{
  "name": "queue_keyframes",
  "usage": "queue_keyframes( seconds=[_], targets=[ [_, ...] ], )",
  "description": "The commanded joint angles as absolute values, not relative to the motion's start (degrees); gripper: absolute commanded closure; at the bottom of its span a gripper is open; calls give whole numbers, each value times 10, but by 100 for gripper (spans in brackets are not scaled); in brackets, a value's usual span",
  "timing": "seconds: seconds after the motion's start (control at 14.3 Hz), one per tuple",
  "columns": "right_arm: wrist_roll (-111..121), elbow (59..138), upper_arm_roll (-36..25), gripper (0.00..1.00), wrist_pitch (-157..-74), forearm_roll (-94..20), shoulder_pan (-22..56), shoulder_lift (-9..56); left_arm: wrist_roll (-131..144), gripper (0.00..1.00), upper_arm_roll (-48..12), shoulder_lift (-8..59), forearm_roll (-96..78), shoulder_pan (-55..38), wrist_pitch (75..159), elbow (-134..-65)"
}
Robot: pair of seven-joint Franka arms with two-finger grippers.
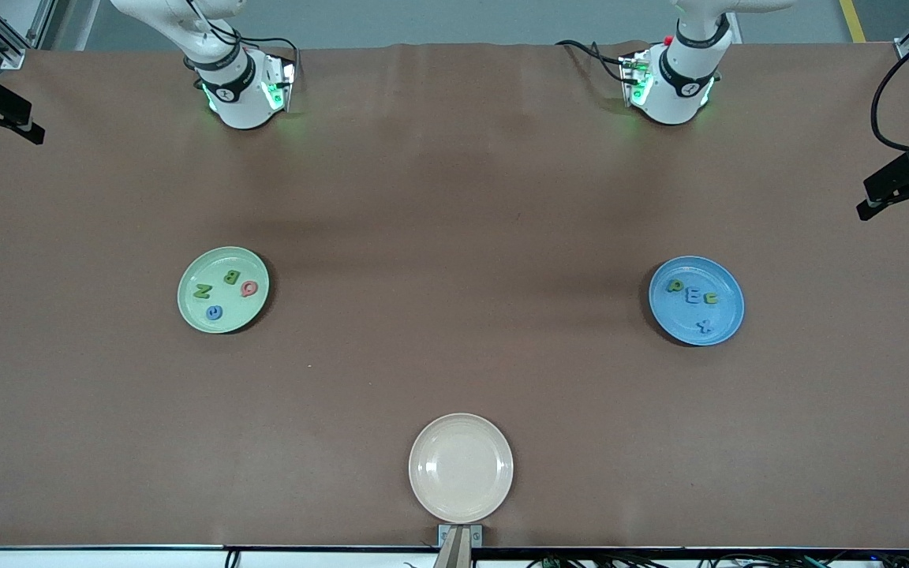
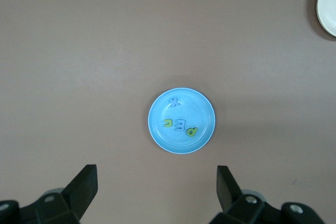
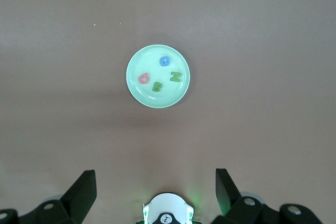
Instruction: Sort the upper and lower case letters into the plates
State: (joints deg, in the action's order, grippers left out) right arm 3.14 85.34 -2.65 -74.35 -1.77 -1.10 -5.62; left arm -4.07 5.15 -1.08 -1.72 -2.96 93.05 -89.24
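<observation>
While both arms wait raised at the table's base edge, left gripper and right gripper gaping on nothing, mixed-case letters share the green plate and blue plate, leaving the cream plate at the camera edge bare to receive one case.

Green plate: four letters, probably Z, B, Q, e. Blue plate: P, E, c, x. Cream plate bare.

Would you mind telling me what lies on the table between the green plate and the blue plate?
Nothing: in the front view, only bare brown tabletop runs between the round green plate and the round blue plate.
</observation>
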Motion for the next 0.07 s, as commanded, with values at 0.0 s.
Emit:
queue_keyframes(
  seconds=[0.0],
  targets=[
    [24,863,-25,0,-744,-19,-13,-66,-32,0,51,-8,-18,-29,921,-882]
  ],
)
